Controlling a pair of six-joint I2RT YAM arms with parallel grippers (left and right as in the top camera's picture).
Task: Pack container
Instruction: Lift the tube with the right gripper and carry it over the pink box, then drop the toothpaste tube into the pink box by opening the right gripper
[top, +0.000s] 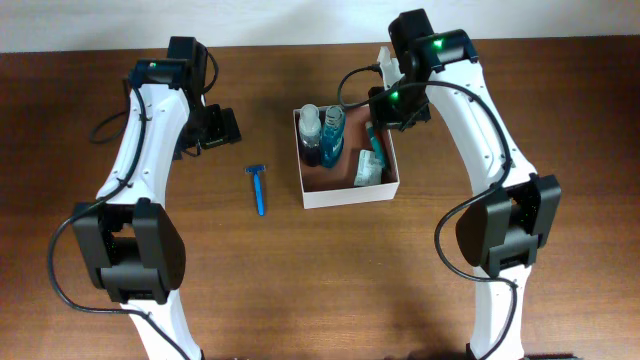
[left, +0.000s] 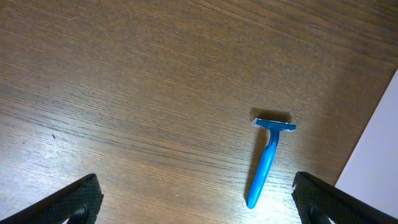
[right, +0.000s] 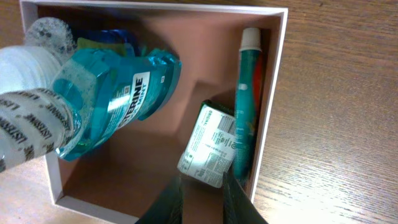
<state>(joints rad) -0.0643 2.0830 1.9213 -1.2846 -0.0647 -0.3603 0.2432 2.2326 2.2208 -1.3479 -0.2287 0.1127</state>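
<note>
Left gripper (left: 194, 180) hovers over the wooden table (top: 300, 280) with its two fingers spread wide, nothing between them. Right gripper (right: 202, 190) hangs above the far-right part of the container (top: 350, 194). Only its dark tips show at the frame edge, close to each other, and I cannot tell whether they are closed. The container sits on the table right of centre, a square white-walled box with a pinkish-brown floor. Inside, along its left side, lie a blue mouthwash bottle (right: 118, 99) and a clear one (right: 28, 124), side by side and touching. A teal toothpaste tube (right: 247, 106) rests along the right wall, and a small green-and-white carton (right: 208, 146) leans against it. Outside the box, to its left and apart from it, a blue razor (left: 267, 158) lies flat on the table.
</note>
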